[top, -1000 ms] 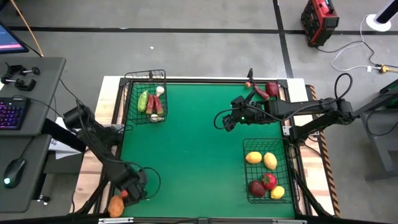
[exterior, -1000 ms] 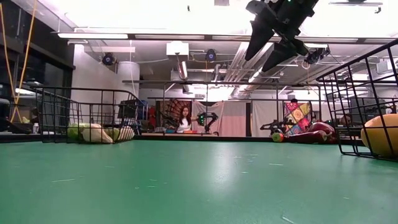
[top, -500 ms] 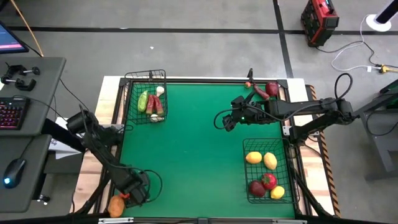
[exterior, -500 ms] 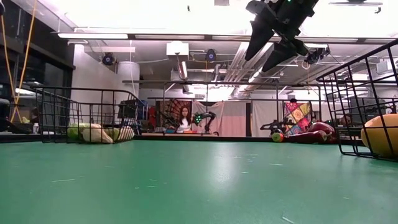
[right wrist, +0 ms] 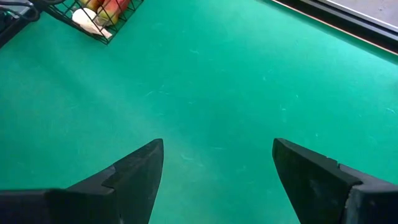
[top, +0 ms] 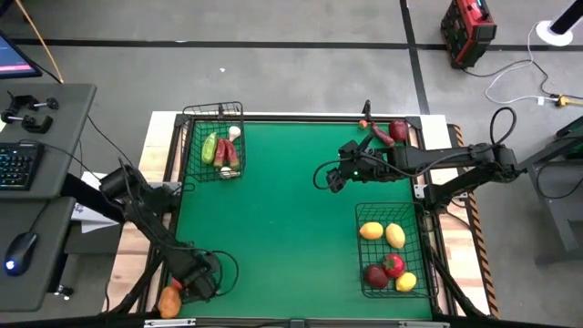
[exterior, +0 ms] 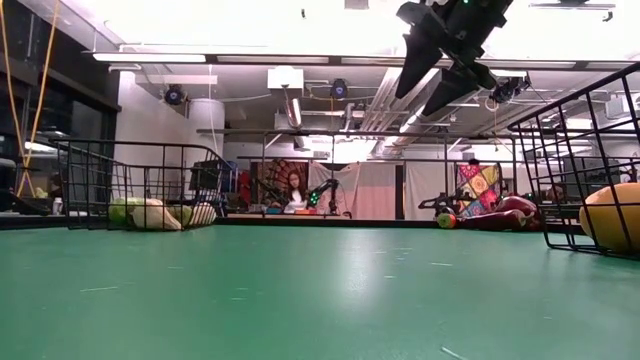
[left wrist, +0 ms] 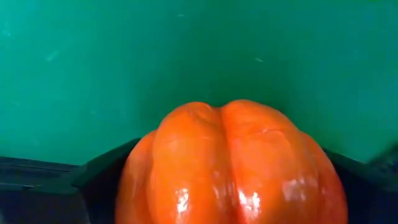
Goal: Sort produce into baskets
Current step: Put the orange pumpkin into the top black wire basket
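arms: dark, jointed | cables: black (looped) | end effector: black fingers

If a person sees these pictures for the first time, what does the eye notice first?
First, the glossy orange pepper that fills the left wrist view; it lies at the table's near left corner, right by the left gripper. Next, the two wire baskets: the smaller basket at the far left and the larger basket at the near right, both holding produce.

Overhead and table-level views of 1 green table, plus 2 close wrist views.
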You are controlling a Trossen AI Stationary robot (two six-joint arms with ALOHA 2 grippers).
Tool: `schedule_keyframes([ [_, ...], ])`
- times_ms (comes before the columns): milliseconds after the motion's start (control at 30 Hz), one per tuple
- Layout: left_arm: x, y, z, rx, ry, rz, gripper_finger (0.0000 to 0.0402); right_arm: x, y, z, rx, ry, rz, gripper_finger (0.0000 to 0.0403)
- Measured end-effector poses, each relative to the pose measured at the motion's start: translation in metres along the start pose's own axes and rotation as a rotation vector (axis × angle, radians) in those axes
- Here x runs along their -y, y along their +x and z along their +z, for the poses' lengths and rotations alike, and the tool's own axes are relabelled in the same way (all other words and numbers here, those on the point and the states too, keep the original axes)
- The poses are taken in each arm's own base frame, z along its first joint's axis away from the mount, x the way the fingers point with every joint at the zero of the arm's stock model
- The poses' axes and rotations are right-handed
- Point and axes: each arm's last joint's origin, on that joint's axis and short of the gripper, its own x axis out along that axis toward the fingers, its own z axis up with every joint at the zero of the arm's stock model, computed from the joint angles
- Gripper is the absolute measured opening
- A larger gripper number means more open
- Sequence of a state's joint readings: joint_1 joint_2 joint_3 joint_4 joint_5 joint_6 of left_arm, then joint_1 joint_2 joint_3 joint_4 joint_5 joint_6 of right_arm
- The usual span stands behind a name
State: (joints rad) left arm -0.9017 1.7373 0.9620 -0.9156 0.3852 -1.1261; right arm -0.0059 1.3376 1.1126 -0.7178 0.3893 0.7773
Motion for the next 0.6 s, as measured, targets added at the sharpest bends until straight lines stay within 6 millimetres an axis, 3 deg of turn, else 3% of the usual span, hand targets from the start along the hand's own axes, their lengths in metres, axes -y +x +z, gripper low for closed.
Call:
schedule_keyframes([
  [133, -0.006, -0.025, -0.002, 0.036, 0.045, -0.061, 0.0345, 0.000, 0.000, 0.000, 0.001, -0.001, -0.002, 0.0295],
  [300, -0.030, -0.081, -0.005, 0.208, 0.065, -0.158, 0.0345, 0.000, 0.000, 0.000, 0.001, -0.001, -0.002, 0.0295],
  [500, -0.089, -0.165, -0.006, 0.691, -0.047, -0.193, 0.0352, 0.000, 0.000, 0.000, 0.001, 0.001, -0.002, 0.0295],
  [600, -0.128, -0.200, -0.006, 0.960, -0.197, -0.099, 0.0359, 0.000, 0.000, 0.000, 0.001, 0.009, -0.002, 0.0295],
])
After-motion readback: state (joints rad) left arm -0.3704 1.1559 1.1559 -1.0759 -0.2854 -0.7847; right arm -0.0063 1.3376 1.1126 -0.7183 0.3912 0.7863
